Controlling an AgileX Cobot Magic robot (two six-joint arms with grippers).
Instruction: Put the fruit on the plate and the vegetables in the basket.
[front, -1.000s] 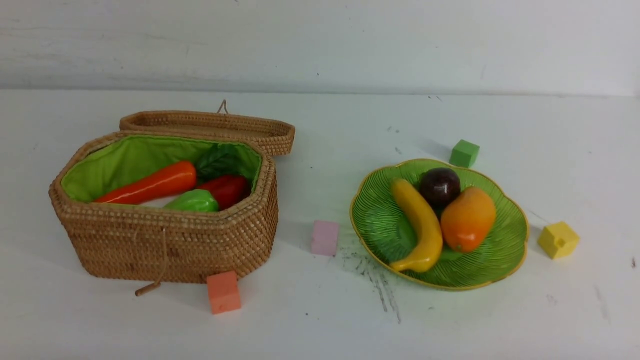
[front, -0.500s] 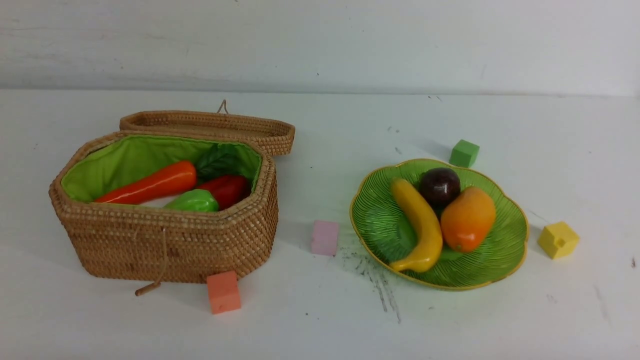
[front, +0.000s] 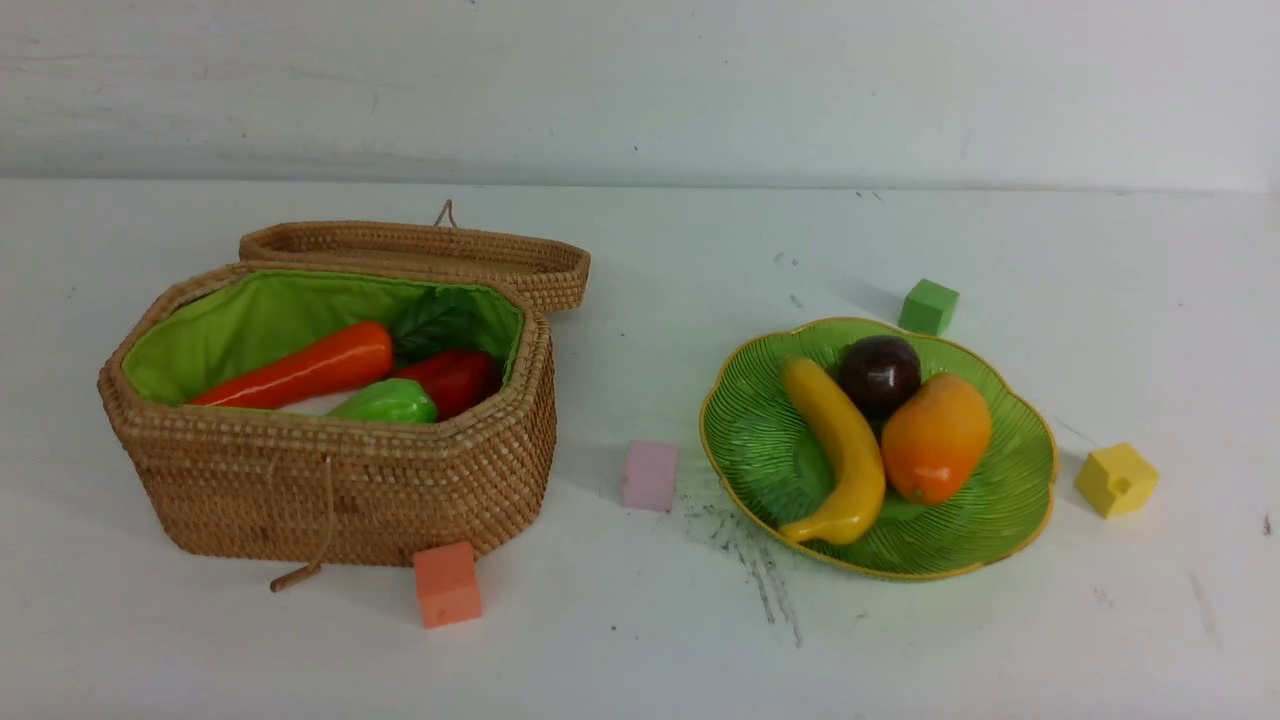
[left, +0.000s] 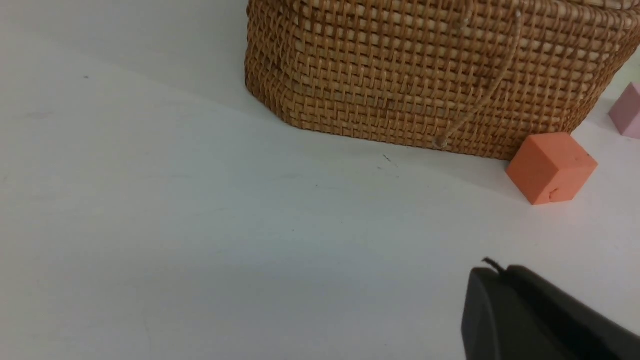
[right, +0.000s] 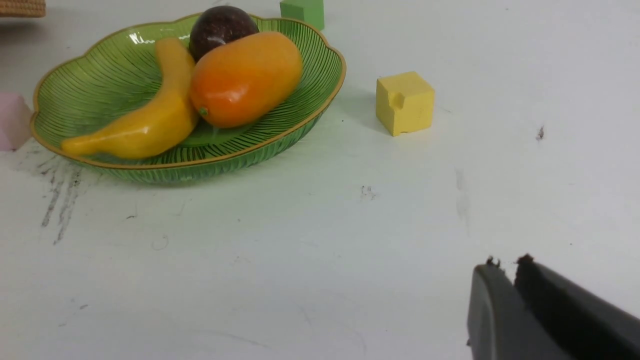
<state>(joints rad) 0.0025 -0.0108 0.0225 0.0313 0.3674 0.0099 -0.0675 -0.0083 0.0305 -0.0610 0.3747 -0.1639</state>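
Note:
The wicker basket (front: 330, 480) stands open at the left, its lid (front: 420, 250) lying behind it. Inside lie an orange carrot (front: 300, 370), a red pepper (front: 455, 380), a light green gourd (front: 385, 402) and dark green leaves (front: 435, 320). On the green plate (front: 760, 460) at the right rest the banana (front: 840, 450), mango (front: 935, 435) and mangosteen (front: 878, 372). Neither arm shows in the front view. My left gripper (left: 495, 267) is shut and empty, low over the table in front of the basket (left: 390, 75). My right gripper (right: 505, 262) looks shut and empty, near the plate (right: 100, 85).
Foam cubes lie loose on the white table: an orange cube (front: 447, 583) against the basket's front, a pink cube (front: 650, 475) between basket and plate, a green cube (front: 928, 306) behind the plate and a yellow cube (front: 1116, 479) to its right. A wall runs along the back.

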